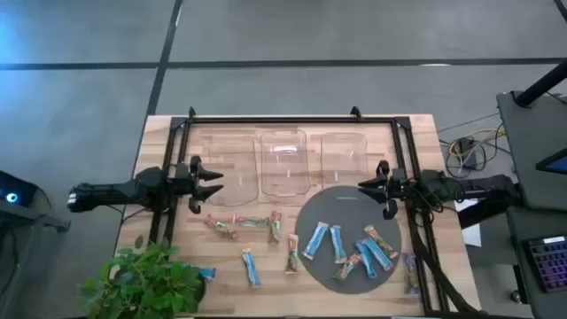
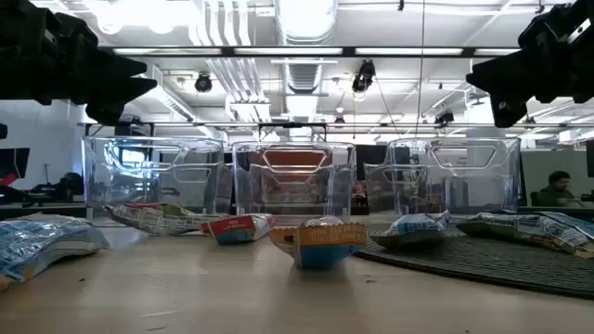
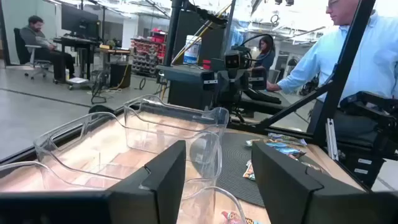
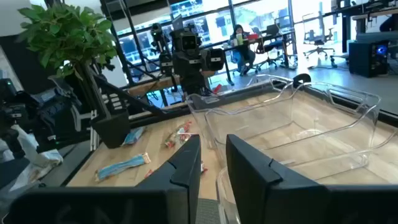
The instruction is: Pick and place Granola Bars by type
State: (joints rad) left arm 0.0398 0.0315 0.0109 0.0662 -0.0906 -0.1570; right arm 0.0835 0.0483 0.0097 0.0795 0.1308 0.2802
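A: What's the surface looking like?

B: A wooden table [image 1: 416, 133] is carrying three clear bins [image 1: 284, 161] in a row and a round grey mat [image 1: 347, 206]. Granola bars [image 1: 315, 240] are lying partly on the mat, partly on bare wood near a potted plant [image 1: 146, 282].

A: And the grippers?

B: The left gripper [image 1: 213, 184] is hovering beside the left bin, fingers partly open, holding nothing. The right gripper [image 1: 370, 187] is hanging over the mat's far edge, fingers slightly parted, also empty.

A: Anything only one view is showing?

B: The left wrist view is showing a person in a blue shirt [image 3: 329, 56] past the table; overhead, no person is showing.
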